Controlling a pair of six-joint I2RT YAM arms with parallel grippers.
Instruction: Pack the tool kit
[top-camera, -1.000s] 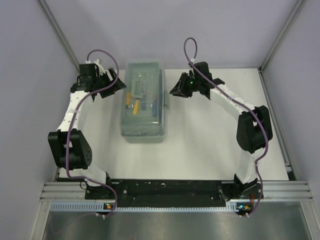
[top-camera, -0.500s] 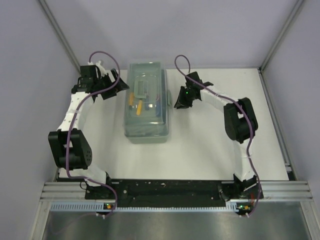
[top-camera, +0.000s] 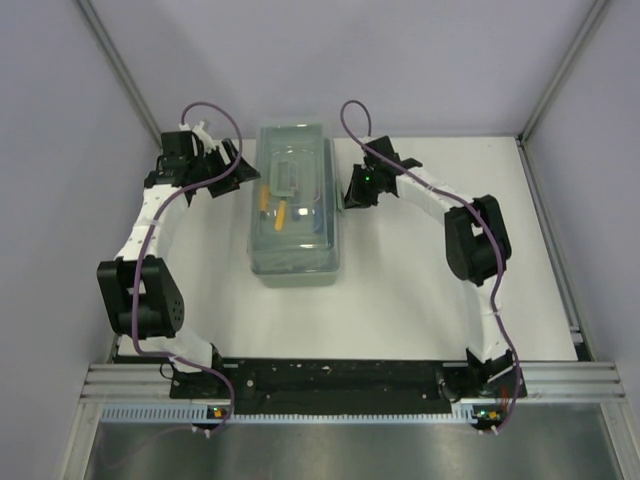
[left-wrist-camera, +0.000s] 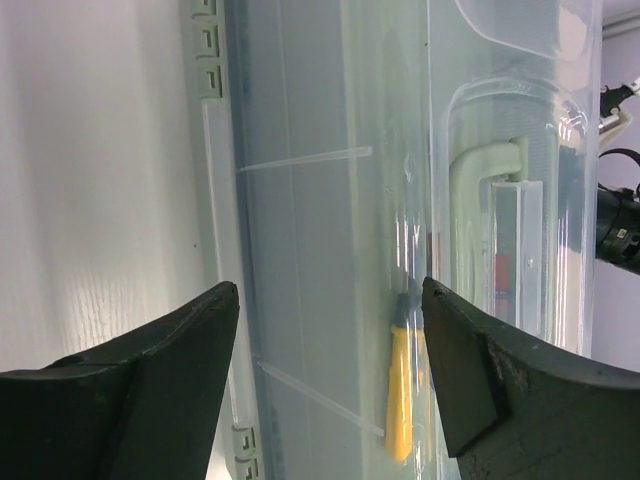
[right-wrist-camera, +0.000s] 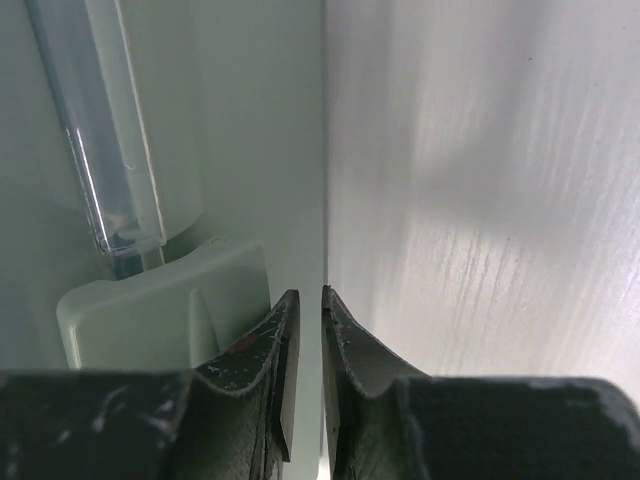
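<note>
The toolbox (top-camera: 292, 205) sits near the far edge of the table (top-camera: 420, 300), a bit left of the middle. It is grey-green with a see-through lid on top, and we can see a yellow-handled screwdriver (left-wrist-camera: 400, 390) inside. The left gripper (left-wrist-camera: 325, 370) is spread wide, and the box's left edge shows between its fingers. The right gripper (right-wrist-camera: 303, 370) is just beside the box's right wall. Its fingers are almost pinched together, with only a thin gap, and they hold nothing.

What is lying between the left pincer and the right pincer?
The grey-green toolbox with its clear lid lies between the left pincer and the right pincer. The top external view shows this.
</note>
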